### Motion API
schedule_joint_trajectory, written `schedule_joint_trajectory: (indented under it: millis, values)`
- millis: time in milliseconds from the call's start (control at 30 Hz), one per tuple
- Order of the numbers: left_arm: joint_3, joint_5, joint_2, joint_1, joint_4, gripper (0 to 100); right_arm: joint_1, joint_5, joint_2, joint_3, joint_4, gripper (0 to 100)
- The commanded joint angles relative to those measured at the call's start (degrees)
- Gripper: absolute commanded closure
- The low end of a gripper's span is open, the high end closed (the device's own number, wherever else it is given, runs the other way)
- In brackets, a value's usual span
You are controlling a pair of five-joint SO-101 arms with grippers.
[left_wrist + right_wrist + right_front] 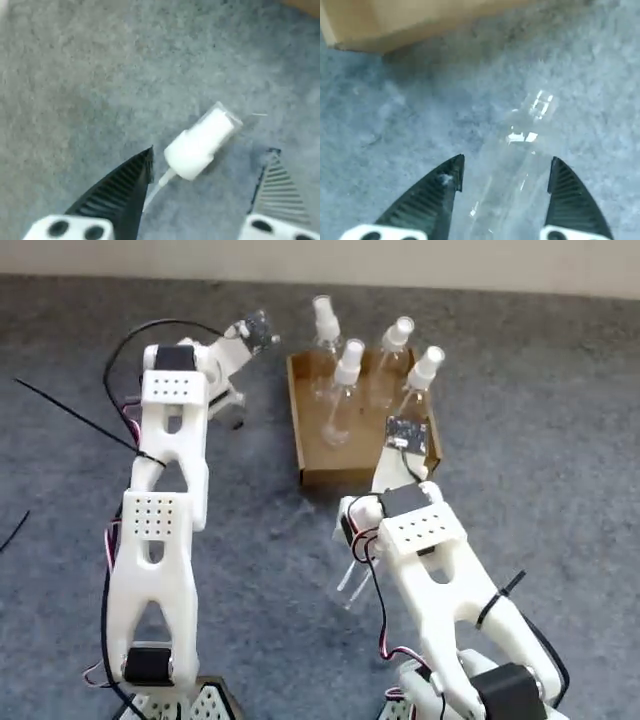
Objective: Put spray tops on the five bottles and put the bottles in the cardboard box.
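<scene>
So the white plastic spray top (200, 145) is lying on its side on the grey carpet (75, 75) between the wide-spread jaws of the left gripper (211, 151), pinched by nothing, and the right gripper (506, 161), spread too, straddles a clear bottle (530, 120) lying near the cardboard box (395, 20).

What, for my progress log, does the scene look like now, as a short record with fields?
boxed: four capped bottles upright in the cardboard box
uncapped bottle: lying on the carpet, between the open fingers of the right gripper
spray top: loose on the carpet, between the open fingers of the left gripper
left to do: cap the fifth bottle and box it
</scene>
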Motion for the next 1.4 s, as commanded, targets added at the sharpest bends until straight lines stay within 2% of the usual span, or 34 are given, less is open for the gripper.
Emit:
schedule_joint_trajectory:
  millis: [0, 133, 233, 333, 400, 500, 633, 767, 867, 967, 1167, 1367]
  values:
    - [-6.5, -1.2, 2.0, 1.2, 0.4, 70, -0.6, -0.5, 0.0, -2.0, -2.2, 78.5]
    - [-8.0, -1.2, 4.4, 1.4, 0.4, 71, -0.6, -0.4, -0.1, -0.5, -2.2, 78.6]
    - [-8.0, -1.2, 4.9, 1.4, 0.8, 81, -0.3, -0.4, -0.1, 0.6, -2.0, 79.6]
    - [-7.9, -1.0, 4.8, 1.4, 0.9, 93, -0.1, -0.2, -0.1, 1.6, -2.0, 84.8]
    - [-7.9, -1.0, 4.6, 1.4, 2.3, 96, -0.1, 3.5, -0.1, 2.3, -2.0, 86.9]
    - [-8.0, -0.5, 4.4, 1.5, 8.4, 96, 0.5, 8.8, -0.2, 3.6, -1.2, 87.5]
    - [-9.3, 7.0, 2.4, 1.5, 16.2, 96, 4.4, 11.6, -0.2, 3.8, 3.9, 87.5]
    - [-12.1, 18.0, -0.3, 1.1, 23.2, 96, 7.4, 23.3, -0.6, 3.8, 9.3, 87.5]
    - [-11.2, 26.5, -2.9, -0.4, 23.3, 96, 10.0, 30.0, -0.7, 3.8, 11.4, 87.5]
    - [-5.6, 30.8, -6.5, -1.3, 23.3, 97, 13.1, 37.1, -0.7, 3.8, 12.4, 87.5]
    - [14.8, 37.5, -16.6, -1.5, 23.3, 96, 20.4, 48.5, -0.7, 3.7, 12.8, 87.5]
    - [33.1, 40.6, -26.1, -1.4, 23.3, 96, 29.1, 61.9, -0.1, 0.3, 12.5, 87.5]
